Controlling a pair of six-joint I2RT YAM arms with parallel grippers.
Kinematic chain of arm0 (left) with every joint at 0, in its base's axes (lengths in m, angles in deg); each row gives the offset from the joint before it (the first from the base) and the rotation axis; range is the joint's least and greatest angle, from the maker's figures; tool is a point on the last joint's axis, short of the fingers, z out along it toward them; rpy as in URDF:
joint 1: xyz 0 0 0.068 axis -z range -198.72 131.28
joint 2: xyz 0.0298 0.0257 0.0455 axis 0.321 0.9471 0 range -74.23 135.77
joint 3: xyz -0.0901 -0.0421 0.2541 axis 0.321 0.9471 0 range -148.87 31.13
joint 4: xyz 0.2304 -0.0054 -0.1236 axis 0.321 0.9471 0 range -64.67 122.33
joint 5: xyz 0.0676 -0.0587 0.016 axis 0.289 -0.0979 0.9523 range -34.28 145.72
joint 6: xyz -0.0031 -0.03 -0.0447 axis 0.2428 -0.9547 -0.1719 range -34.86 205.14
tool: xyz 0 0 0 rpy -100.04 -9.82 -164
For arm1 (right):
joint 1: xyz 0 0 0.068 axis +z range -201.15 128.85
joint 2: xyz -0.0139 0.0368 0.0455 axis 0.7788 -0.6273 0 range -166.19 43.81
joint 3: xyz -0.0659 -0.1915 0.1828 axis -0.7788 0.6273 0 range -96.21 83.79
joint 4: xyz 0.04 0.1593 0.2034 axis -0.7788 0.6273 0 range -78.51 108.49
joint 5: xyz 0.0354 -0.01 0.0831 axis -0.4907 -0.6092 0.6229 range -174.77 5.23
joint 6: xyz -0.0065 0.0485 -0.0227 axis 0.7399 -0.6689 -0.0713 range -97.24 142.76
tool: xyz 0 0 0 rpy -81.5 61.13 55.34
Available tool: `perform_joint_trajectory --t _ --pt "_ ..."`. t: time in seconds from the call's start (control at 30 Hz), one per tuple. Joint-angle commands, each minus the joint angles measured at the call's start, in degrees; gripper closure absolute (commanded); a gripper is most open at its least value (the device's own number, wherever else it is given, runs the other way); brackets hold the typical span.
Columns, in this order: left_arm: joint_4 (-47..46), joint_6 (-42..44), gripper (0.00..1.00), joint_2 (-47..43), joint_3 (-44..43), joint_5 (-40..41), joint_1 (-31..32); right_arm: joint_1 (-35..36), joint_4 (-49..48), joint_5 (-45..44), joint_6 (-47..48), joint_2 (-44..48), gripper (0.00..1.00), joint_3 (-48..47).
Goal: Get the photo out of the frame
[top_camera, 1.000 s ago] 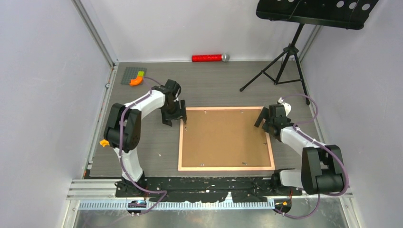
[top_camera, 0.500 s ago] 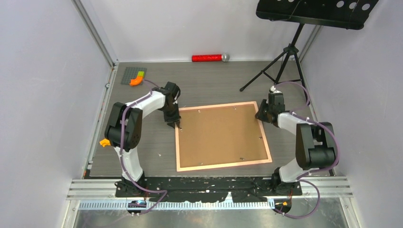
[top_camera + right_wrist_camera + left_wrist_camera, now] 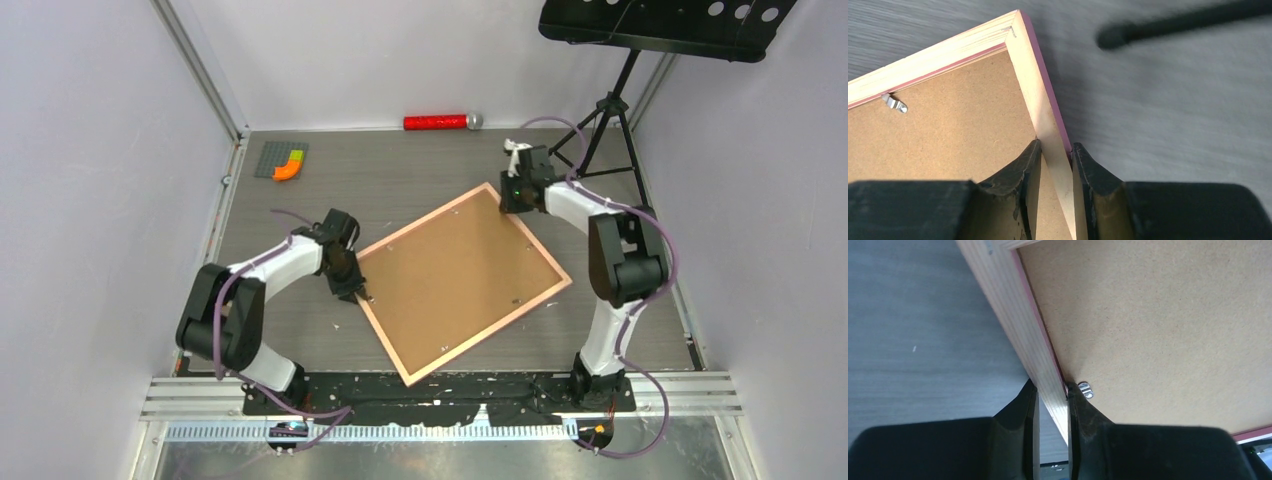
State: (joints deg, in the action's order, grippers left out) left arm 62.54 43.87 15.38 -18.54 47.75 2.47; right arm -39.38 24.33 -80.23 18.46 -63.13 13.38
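The frame (image 3: 490, 331) lies back-up on the bench (image 3: 320, 340), turned like a diamond, with one corner pointing at the near edge between the two arm bases. Its brown backing board (image 3: 460, 280) fills the rim. The photo is hidden in every view.

The left end effector (image 3: 352, 290) sits at the frame's left corner. In the left wrist view its fingers (image 3: 1050, 390) are nearly closed, pinching the pale rim (image 3: 1018, 325) from both sides, one finger on the bench side and the other on the board side. A small metal tab (image 3: 1085, 390) sits just beside the inner finger. There is bare bench to the left of this edge.

The frame's right corner lies close to the right arm's upright link. From above I cannot tell whether the frame rests flat or is raised a little.

At the far corner, the right end effector (image 3: 512, 200) clamps the rim (image 3: 1033, 90) the same way, its fingers (image 3: 1054, 150) narrowly parted around the wood just below the mitred corner. Another tab (image 3: 895, 103) shows along the adjoining edge.

A foot of the black tripod stand (image 3: 590, 140) lies just beside that corner. Farther back there is open bench up to a red cylinder (image 3: 436, 122) near the back wall, and a grey plate (image 3: 280, 158) lies at the far left.
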Motion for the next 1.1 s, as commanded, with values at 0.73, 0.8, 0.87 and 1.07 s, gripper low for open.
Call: perform_joint_trajectory --t 0.73,0.8,0.87,1.07 --pt "11.7 4.5 0.01 -25.7 8.5 -3.6 10.8 9.0 7.3 6.7 17.4 -16.5 0.04 -37.8" --pt "12.0 5.8 0.01 -27.2 6.5 0.4 8.9 9.0 3.0 7.9 16.0 -11.6 0.05 -32.1" --pt "8.4 7.7 0.0 -27.0 5.7 1.6 4.8 9.1 -2.7 9.3 13.7 -5.9 0.05 -24.6" --pt "-5.2 11.3 0.03 -11.8 0.0 -6.3 -6.1 14.1 -15.0 14.1 9.0 7.5 0.05 -3.4"
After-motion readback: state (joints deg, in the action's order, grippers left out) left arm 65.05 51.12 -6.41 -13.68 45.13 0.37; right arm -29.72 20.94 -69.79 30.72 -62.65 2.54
